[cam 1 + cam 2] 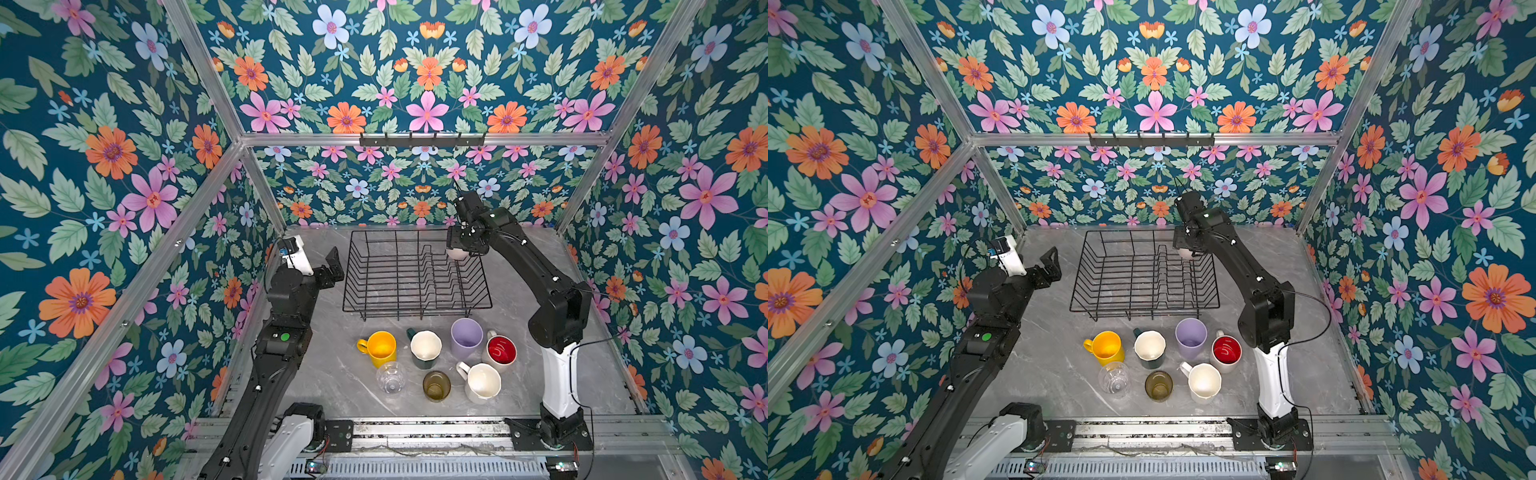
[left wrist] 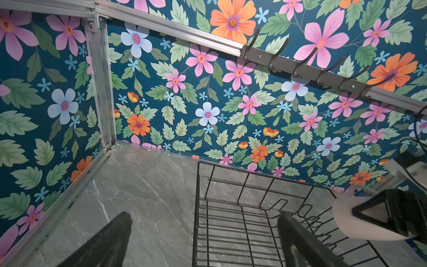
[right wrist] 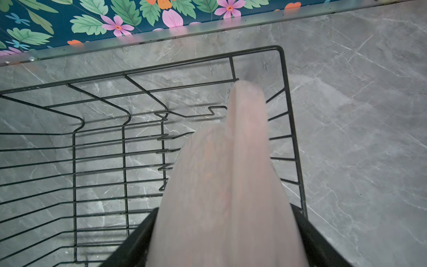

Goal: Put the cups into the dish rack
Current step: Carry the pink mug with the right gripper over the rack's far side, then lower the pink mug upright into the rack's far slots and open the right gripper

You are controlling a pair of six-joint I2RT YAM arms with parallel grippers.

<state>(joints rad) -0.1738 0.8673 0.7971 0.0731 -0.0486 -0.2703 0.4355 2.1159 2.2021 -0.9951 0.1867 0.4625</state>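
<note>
My right gripper [image 1: 461, 246] [image 3: 224, 217] is shut on the cream cup [image 1: 456, 254] [image 3: 226, 180], held over the far right corner of the black wire dish rack [image 1: 415, 309] [image 3: 283, 76]. Nothing sits inside the rack. My left gripper [image 1: 332, 266] [image 2: 205, 219] hangs open and holds nothing beside the rack's left side. In front of the rack stand the yellow mug [image 1: 380, 347], dark green mug [image 1: 424, 347], lilac tumbler [image 1: 466, 336], red-lined white mug [image 1: 500, 350], clear glass [image 1: 390, 376], olive-amber glass [image 1: 436, 385] and white mug [image 1: 482, 382].
A dark hook rail [image 1: 422, 140] runs along the back wall above the table. Flowered walls and aluminium posts close in the marble table [image 1: 324, 374] on three sides. The arm bases sit on a metal rail [image 1: 428, 432] at the front edge.
</note>
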